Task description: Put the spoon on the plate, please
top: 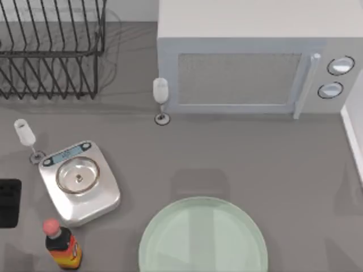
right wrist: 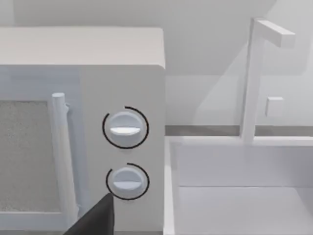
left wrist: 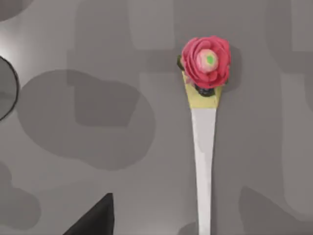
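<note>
Only a dark wedge of the left gripper (left wrist: 98,218) enters its wrist view, cut off by the picture's edge, so whether it is released or clenched cannot be told. Below and ahead of it lies a thing with a red, rose-like flower. A pale strip (left wrist: 204,166) runs from the flower to the picture's edge, and whether that is the spoon cannot be made out. Off to one side of this gripper a dark curved rim (left wrist: 13,88) is cut off too far to identify. The right gripper (right wrist: 95,218) is likewise just a dark wedge, its state impossible to tell. It faces the microwave (right wrist: 122,63), close before the two round knobs (right wrist: 125,128), with a white sink (right wrist: 234,196) and its tap (right wrist: 254,78) just beside. In the top view the plate (top: 170,238) lies well apart from the bottle, its near part cut off by the picture's edge, and a dark block (top: 8,203) is clipped at the left edge.
</note>
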Motion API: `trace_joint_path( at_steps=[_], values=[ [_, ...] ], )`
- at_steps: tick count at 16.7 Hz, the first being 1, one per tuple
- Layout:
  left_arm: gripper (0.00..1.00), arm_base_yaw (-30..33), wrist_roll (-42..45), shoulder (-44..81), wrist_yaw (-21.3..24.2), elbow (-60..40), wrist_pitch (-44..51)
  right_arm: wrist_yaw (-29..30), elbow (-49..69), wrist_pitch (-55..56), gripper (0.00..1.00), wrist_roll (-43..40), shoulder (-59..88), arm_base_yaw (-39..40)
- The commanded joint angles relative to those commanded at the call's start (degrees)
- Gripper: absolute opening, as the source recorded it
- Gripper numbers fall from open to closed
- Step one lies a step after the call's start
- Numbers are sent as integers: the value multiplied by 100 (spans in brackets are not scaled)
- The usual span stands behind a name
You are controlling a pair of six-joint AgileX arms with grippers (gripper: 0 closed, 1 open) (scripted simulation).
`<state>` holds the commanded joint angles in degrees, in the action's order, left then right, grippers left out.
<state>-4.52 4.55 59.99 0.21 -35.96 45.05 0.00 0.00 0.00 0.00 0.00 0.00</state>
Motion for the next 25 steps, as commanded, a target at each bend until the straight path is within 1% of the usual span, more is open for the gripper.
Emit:
trace_joint_path(
  at_steps=[3, 6, 8, 13, 16, 22, 25],
  values=[
    [100, -97, 88, 1069, -7, -741, 835, 0, 0, 0, 100, 0, 0, 0],
    [100, -160, 145, 1758, -14, -1257, 1361, 0, 0, 0, 100, 0, 0, 0],
    [100, -178, 161, 1955, -17, -1410, 1506, 0, 0, 0, 100, 0, 0, 0],
    [100, -153, 157, 1957, -16, -1392, 1487, 0, 0, 0, 100, 0, 0, 0],
    [100, -169, 155, 2153, -17, -1168, 1093, 0, 0, 0, 100, 0, 0, 0],
    [100, -190, 192, 3003, -18, -252, -728, 0, 0, 0, 100, 0, 0, 0],
    [100, -199, 203, 3244, -18, 0, -1183, 0, 0, 0, 100, 0, 0, 0]
  ],
)
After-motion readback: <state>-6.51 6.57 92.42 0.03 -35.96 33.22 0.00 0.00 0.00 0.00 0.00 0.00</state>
